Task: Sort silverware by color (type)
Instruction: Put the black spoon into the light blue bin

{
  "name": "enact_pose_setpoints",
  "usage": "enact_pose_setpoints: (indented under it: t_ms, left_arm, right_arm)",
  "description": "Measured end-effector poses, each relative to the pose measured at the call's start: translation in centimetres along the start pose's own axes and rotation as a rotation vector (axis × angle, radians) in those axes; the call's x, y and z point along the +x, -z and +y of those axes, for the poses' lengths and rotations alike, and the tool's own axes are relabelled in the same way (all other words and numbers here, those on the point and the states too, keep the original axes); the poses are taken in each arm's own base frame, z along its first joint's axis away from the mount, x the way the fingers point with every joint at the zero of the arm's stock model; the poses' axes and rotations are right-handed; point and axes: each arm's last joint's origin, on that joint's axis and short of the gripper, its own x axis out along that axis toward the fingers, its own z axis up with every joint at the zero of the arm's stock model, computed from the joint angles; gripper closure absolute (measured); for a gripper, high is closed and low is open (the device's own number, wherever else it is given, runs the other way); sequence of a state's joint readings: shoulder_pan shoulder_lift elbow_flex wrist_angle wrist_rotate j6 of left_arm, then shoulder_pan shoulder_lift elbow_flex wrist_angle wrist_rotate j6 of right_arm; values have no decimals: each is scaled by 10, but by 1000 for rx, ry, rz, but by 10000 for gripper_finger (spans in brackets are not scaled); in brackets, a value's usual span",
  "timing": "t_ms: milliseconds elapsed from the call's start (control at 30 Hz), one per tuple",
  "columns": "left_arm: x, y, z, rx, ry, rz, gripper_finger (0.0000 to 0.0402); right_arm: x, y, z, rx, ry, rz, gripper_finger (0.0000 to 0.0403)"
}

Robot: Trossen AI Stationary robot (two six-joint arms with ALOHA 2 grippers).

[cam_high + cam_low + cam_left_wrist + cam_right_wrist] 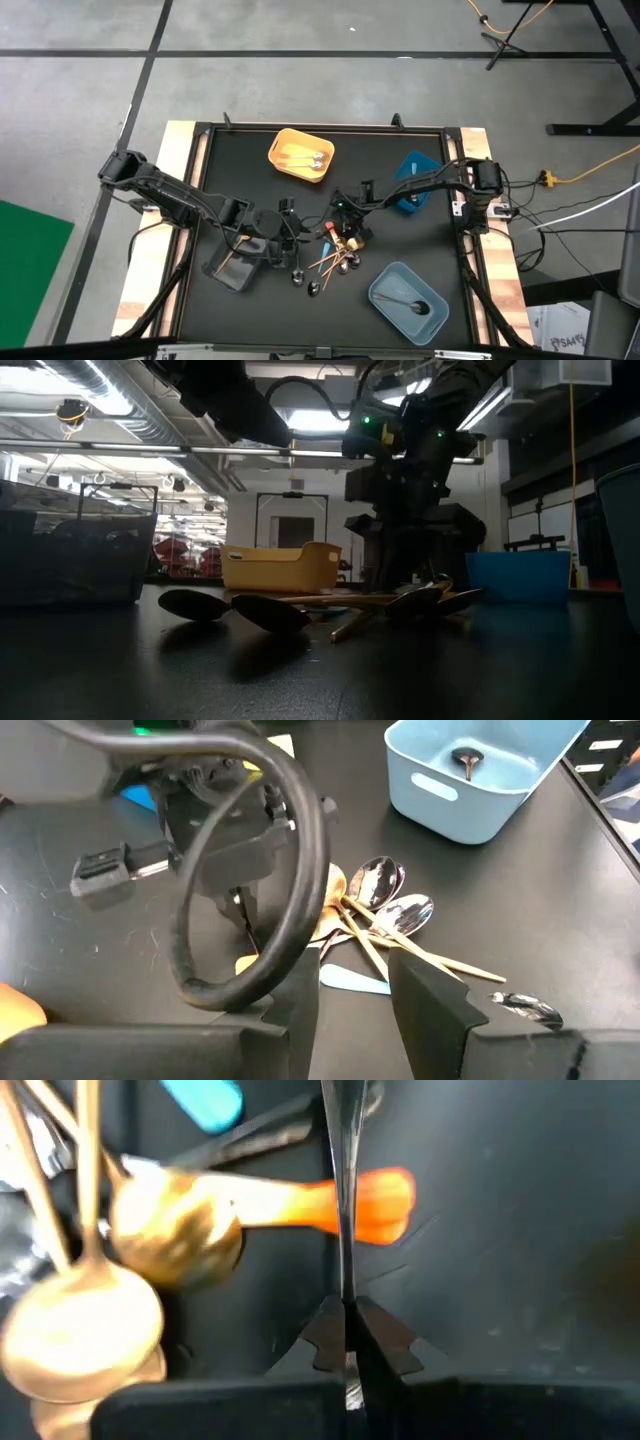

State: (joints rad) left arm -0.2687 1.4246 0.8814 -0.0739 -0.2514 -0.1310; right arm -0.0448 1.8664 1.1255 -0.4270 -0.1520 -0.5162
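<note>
- Crowding is the largest risk: the right gripper (347,226) works down in the silverware pile (335,262) near the middle of the bench (250,310), while the left gripper (285,222) hovers close beside it, so either arm could knock the other or scatter the pile.
- Right jaws are pressed together on a thin dark strip that runs along their line in the right wrist view; it looks like a slim handle caught edge-on, though the piece cannot be named for sure. So narrow a hold could let it twist or slip out on a lift.
- Neighbouring pieces lie right against that pinch: an orange-handled spoon (300,1205) passes behind the strip and gold spoons (85,1325) lie just beside it, so a lift may drag or flick them.
- Left jaws stand spread and hold nothing; the wrist view looks past them at the pile.
- Grey-blue bin (380,292), nearest the front edge on the right, holds one dark spoon (415,305).
- Yellow bin (280,145) at the far side holds what look like two utensils (308,158).
- Blue bin (418,160) sits partly under the right arm; its contents cannot be seen.
- Dark bin (232,272) beneath the left arm shows one light stick-like piece (227,262).
</note>
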Motion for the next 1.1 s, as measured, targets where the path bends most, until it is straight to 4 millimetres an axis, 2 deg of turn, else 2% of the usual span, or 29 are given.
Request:
enact_pose_setpoints:
  t_ms: [233,667,933,1100]
  left_arm:
    - [0,0,0,0,0,0,285]
    - [0,0,0,3,-9,-1,285]
    - [0,0,1,3,-23,-3,285]
    - [0,0,1,3,-24,-3,285]
  right_arm:
    - [-28,-2,3,98,40,-2,402]
    - [-98,-6,18,287,82,-100,402]
    - [-124,-21,54,337,46,-198,402]
    - [-128,-26,84,408,-23,-176,402]
